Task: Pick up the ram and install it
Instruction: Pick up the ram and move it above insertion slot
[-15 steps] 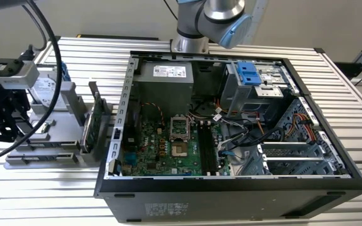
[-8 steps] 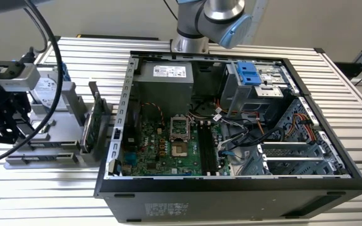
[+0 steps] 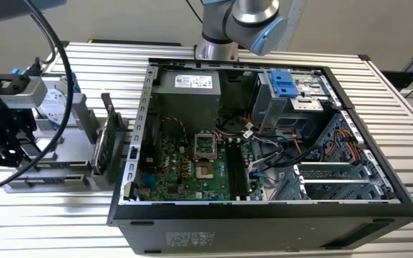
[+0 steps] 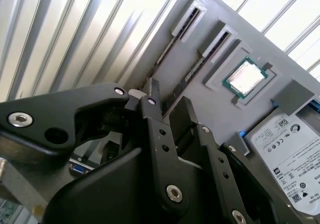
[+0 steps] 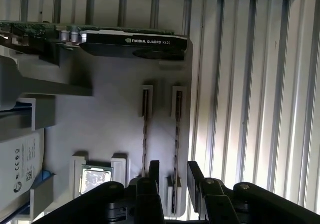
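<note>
The ram (image 5: 177, 129), a thin green circuit-board stick, stands on edge in its slot right at the black two-fingered gripper (image 5: 174, 168), whose fingers are spread and hold nothing. Around it lies the flat grey plastic holder tray (image 5: 110, 119), with a square silver processor chip (image 5: 96, 180) nearby.

matte black steel computer case (image 3: 264, 228), green motherboard (image 3: 185, 173), bright blue plastic drive latch (image 3: 282, 83), silver ribbed aluminium table (image 3: 34, 226), plain grey plastic tray (image 5: 110, 119), green-edged silver square processor (image 4: 245, 77), black jointed gripper (image 5: 173, 170)
</note>
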You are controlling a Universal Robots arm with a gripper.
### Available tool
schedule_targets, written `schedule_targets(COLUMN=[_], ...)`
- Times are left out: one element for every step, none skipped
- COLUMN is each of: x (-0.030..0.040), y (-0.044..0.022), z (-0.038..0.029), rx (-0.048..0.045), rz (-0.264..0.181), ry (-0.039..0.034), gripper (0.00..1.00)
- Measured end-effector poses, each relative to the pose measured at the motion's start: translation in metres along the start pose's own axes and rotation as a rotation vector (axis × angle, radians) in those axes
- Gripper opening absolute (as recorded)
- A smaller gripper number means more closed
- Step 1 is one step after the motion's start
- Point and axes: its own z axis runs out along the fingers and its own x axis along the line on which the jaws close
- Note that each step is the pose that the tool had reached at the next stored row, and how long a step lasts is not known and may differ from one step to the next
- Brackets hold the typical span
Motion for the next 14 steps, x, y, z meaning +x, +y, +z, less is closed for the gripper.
schedule_targets(x=[-0.0001,-0.0002,-0.0004,-0.0005,-0.0006,-0.0007,-0.0008,-0.0009,-0.0009,-0.0010,-0.0011,-0.0011,-0.0011,-0.0012], y=[0.0000,-0.0001,-0.0001,-0.0001,-0.0002,-0.0002,-0.0003,-0.0003,-0.0003,-0.0003,-0.0004,-0.0004,-0.0004,-0.0004], z=[0.0008,0.0016,0.0024,0.0031,0.0039,0.0046,0.0055,0.0062,0.0071,0.0077,0.0085,0.0091,0.0098,0.0105], rx=[0.0000,0.0000,0.0000,0.0001,0.0001,0.0001,0.0001,0.0000,0.0000,0.0000,0.0000,0.0001,0.0000,0.0001], rz=[0.000,0.000,0.000,0.000,0.000,0.000,0.000,0.000,0.000,0.000,0.000,0.000,0.000,0.000], ry=[0.0000,0.0000,0.0000,0.0000,-0.0001,-0.0001,-0.0001,-0.0001,0.0000,0.0000,-0.0001,-0.0001,0.0000,-0.0001], gripper=[1.00,1.00,1.00,1.00,1.00,1.00,1.00,1.00,1.00,1.00,1.00,1.00,1.00,1.00])
